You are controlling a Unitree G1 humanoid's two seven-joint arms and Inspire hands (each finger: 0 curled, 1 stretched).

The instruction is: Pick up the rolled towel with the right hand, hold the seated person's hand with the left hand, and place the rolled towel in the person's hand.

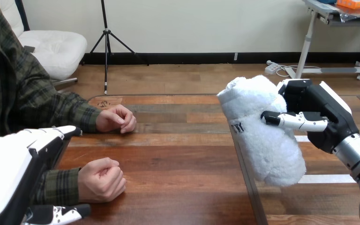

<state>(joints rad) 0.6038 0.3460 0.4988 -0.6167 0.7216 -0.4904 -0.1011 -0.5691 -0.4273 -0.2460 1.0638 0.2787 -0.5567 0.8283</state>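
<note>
The rolled towel [262, 136] is held in the air above the right part of the wooden table [178, 159], with its length nearly upright and a little tilted. The right hand [319, 111] is clamped on it from the side: its fingers [300, 121] are curled round the upper middle of the roll and are pressed slightly into the white pile.

The left hand [14, 168] is seen at the lower left, close over the plaid sleeve [58, 185] of the person's nearer arm. It is open and is not closed on the arm. The person's nearer hand [101, 182] lies on the table just beyond it, closed into a loose fist. The person's farther hand [117, 118] rests on the table further back, also closed, and well apart from the towel.

The towel is judged to be light, soft and easily squeezed, not fragile and not slippery, because the fluffy surface gives good friction. The main risk is that the roll is loosened or unrolled if it is taken at one end or by a loose edge. For this reason a grasp round the middle, across the roll, is considered the best one, and it is what is shown here. Before the towel can be placed, the nearer fist probably has to be opened and turned palm up.
</note>
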